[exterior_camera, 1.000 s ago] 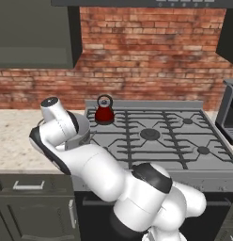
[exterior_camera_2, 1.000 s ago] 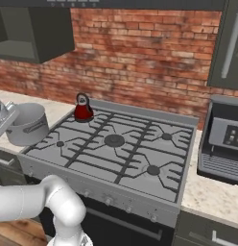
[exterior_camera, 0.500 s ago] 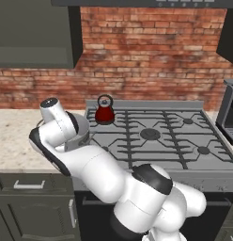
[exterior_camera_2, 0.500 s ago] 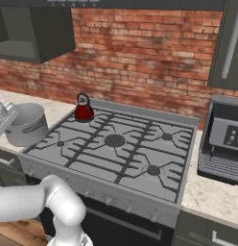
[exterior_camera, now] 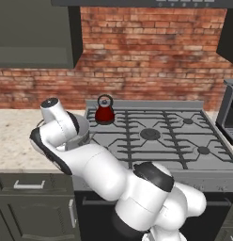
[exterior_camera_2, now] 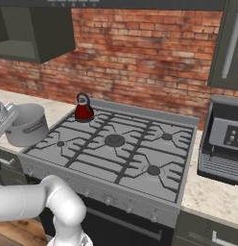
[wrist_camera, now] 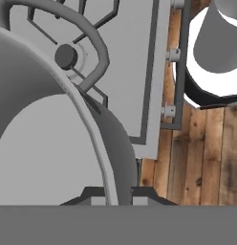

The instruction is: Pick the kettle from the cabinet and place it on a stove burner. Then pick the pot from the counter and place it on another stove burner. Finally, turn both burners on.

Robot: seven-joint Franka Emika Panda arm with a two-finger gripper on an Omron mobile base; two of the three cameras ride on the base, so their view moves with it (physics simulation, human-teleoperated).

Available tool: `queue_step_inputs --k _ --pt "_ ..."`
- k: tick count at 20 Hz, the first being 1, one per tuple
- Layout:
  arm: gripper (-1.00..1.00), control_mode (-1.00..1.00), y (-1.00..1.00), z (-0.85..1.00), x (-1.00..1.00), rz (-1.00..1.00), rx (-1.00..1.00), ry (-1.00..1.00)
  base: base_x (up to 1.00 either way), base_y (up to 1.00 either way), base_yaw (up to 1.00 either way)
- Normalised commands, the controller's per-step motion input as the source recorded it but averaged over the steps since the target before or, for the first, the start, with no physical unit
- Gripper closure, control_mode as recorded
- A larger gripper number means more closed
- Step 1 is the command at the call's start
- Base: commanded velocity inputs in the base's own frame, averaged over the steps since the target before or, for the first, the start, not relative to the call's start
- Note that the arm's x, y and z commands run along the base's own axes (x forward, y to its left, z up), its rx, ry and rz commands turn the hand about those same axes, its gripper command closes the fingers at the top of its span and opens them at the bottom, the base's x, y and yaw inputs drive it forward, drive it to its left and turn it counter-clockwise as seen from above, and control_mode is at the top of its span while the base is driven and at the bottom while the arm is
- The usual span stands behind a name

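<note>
You have the pot point(exterior_camera_2: 26, 126) at the left end of the scene, just off the 9 o'clock edge of the cooktop point(exterior_camera_2: 116, 153), over the counter point(exterior_camera: 15, 141); whether its base touches the slab you cannot tell. Its long axis runs vertical, mouth up, with one loop handle point(wrist_camera: 87, 43) arching over the rim toward the grates in the hand view. The gripper point(wrist_camera: 111, 194) is clamped on the pot's rim, one tip inside the wall and one outside. From the left base camera the arm's wrist and forearm hide most of the pot, leaving a sliver of wall point(exterior_camera: 83, 134) at 9 o'clock from the stove. The kettle point(exterior_camera: 104, 111) sits upright on the rear left burner, black loop handle straight up, near the brick wall point(exterior_camera_2: 140, 57) at 12 o'clock. Four burners stand uncovered: the centre one point(exterior_camera_2: 114, 140), the front left point(exterior_camera_2: 60, 143) nearest the pot, the front right point(exterior_camera_2: 153, 169), and the rear right. The open wall cabinet point(exterior_camera: 36, 35) hangs above the pot's side of the counter. At 3 o'clock a grey appliance point(exterior_camera_2: 224, 144) bounds the far counter. Wood floor point(wrist_camera: 206, 153) shows beyond the cooktop's front edge in the hand view.
</note>
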Motion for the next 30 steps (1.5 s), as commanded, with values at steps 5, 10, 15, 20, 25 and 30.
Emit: queue_step_inputs --k 5,10,15,20,25,30 --pt "1.00 -1.00 0.00 0.00 0.14 0.00 0.00 0.00 0.00 0.00 0.00" --pt "1.00 -1.00 0.00 0.00 0.37 0.00 0.00 0.00 0.00 0.00 0.00" --pt "1.00 -1.00 0.00 0.00 0.30 0.00 0.00 0.00 0.00 0.00 0.00" --pt "1.00 -1.00 0.00 0.00 0.21 0.00 0.00 0.00 0.00 0.00 0.00" --pt "1.00 -1.00 0.00 0.00 0.12 -0.02 0.00 0.00 0.00 0.00 0.00" --pt "1.00 -1.00 -0.14 -0.03 0.10 -0.05 0.00 0.00 0.00 0.00 0.00"
